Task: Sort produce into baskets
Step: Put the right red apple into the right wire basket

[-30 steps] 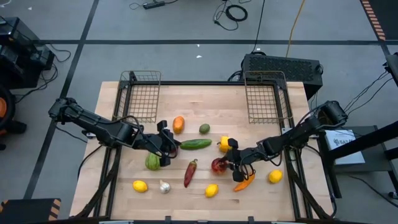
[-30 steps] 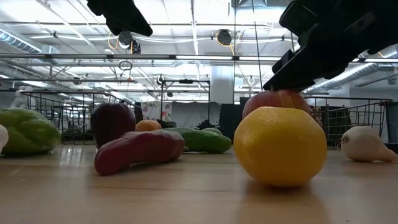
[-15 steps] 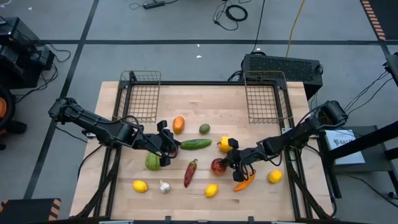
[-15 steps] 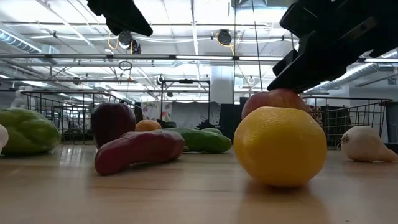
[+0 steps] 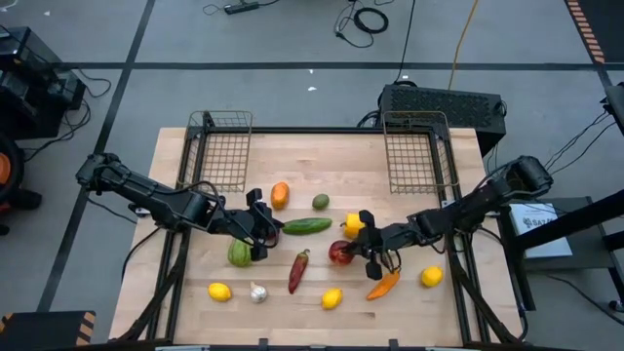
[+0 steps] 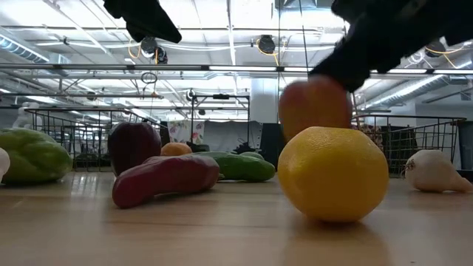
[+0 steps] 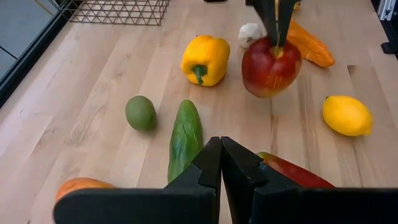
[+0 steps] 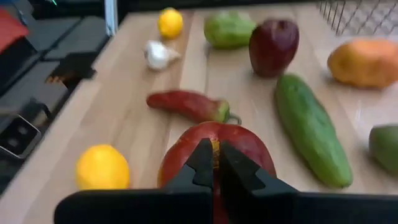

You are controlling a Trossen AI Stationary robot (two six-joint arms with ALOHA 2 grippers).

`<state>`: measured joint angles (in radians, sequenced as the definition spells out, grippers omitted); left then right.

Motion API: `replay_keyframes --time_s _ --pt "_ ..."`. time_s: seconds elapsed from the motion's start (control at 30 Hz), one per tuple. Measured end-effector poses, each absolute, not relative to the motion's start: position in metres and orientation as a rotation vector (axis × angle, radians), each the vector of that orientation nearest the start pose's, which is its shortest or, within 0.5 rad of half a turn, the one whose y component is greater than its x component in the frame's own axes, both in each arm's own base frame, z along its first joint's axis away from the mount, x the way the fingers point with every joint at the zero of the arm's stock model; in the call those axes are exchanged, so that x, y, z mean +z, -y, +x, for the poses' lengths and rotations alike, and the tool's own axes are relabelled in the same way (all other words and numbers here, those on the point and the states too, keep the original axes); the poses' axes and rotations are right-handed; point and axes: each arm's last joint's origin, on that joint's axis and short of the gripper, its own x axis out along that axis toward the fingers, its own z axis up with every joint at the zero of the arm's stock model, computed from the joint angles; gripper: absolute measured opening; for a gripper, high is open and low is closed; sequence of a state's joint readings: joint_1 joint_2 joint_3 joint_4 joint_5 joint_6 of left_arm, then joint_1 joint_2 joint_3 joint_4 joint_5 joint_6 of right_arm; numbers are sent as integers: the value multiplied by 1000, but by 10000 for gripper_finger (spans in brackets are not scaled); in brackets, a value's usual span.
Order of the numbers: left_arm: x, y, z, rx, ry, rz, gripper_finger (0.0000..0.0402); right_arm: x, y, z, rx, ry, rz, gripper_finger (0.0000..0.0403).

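Both baskets point(image 5: 222, 148) empty, produce all on the table point(image 5: 409, 317) except the lifted red apple; right gripper point(image 5: 357, 252) pinched shut on red apple's point(image 5: 340, 255) stem, centre-right; left gripper point(image 5: 259, 234) shut, empty, left-centre.

The desk point(image 5: 322, 175) is showing pale, matt wood with fine grain; the two baskets point(image 5: 221, 148) are showing dark wire mesh (thin metal, open grid); the red apple point(image 7: 271, 65) is gleaming smooth and glossy; the cucumber point(image 8: 309, 127) is looking waxy; the lemon point(image 6: 332, 174) is looking faintly dimpled.
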<state>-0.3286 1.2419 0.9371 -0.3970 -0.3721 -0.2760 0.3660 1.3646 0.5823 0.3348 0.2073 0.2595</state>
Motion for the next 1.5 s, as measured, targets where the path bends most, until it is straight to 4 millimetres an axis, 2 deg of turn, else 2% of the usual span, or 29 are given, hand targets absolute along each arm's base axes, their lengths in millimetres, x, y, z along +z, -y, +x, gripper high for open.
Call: replay_keyframes --time_s 0.2,0.37,0.73,1.1,1.33,1.5 --pt "279 74 251 127 -605 -45 16 223 -84 245 78 -273 138 0" --pt "280 76 251 131 -589 -77 16 248 -72 235 -40 -141 145 0" --pt "280 86 247 108 -595 -84 16 282 -40 214 -277 21 123 0" --pt "280 87 247 109 -594 -84 16 287 -11 208 -646 16 -7 0" --pt "279 87 246 115 -599 -95 16 288 30 203 -951 -23 -94 0" --pt "279 86 247 119 -599 -93 16 281 62 196 -1106 -59 -40 0"
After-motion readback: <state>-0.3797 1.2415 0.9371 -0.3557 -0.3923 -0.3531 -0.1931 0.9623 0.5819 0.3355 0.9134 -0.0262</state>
